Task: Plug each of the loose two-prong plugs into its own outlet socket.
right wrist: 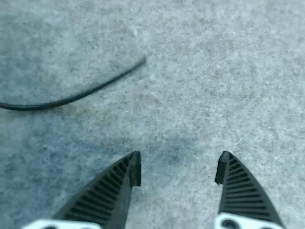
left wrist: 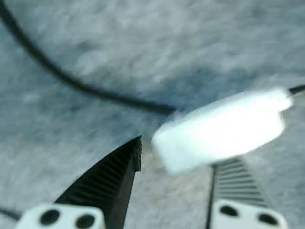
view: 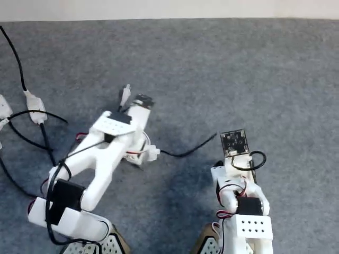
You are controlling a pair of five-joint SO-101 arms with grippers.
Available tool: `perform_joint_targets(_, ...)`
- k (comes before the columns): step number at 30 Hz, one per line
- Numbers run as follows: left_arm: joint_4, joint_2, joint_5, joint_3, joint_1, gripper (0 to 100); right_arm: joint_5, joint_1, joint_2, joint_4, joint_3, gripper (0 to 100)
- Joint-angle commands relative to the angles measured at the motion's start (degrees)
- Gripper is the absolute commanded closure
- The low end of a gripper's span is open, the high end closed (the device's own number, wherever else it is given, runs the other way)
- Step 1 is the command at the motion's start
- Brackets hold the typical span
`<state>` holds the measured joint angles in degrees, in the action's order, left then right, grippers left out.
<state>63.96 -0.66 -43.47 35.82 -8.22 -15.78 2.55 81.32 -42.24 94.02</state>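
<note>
No text, label, brand, number or sign could be read in any of the views.

Outlet socket left of centre frame.
Just right of the left arm (view: 106, 159); cable (view: 183, 155) trails right, ending upper left of the right arm (view: 238, 196).

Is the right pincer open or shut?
Open: on the right pincer the fingers stand apart, nothing between them but carpet.
</note>
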Motion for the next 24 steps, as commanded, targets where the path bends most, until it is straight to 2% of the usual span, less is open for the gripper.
perform_joint_targets(1, 3.1, -0.1, -0.6, -3.4, 1.7, 88, -0.5, 0.3, -0.7, 1.0, -0.1, 74.7)
perform_joint_targets(4, 6.4, -0.1, -0.4, -6.8, 1.7, 89, -0.5, 0.3, -0.7, 1.0, 0.0, 74.7)
perform_joint_targets(10, 19.0, -0.2, -0.2, -20.9, 3.3, 69, -0.6, 0.4, -0.6, 1.1, 1.0, 74.7)
perform_joint_targets(15, 20.2, 0.5, 6.5, -31.2, 3.1, 68, -0.6, 0.4, -0.6, 1.1, 1.0, 74.7)
perform_joint_targets(19, 20.2, 0.5, 5.7, -30.1, -1.5, 68, -0.6, 0.4, -0.6, 1.1, 1.0, 74.7)
perform_joint_targets(21, 20.2, 0.5, 1.1, -27.8, -3.7, 68, -0.7, 0.4, -0.6, 1.1, 1.0, 74.7)
perform_joint_targets(24, 20.2, 0.5, -14.9, -24.8, -4.7, 68, -0.7, 0.4, -0.6, 1.1, 1.1, 74.7)
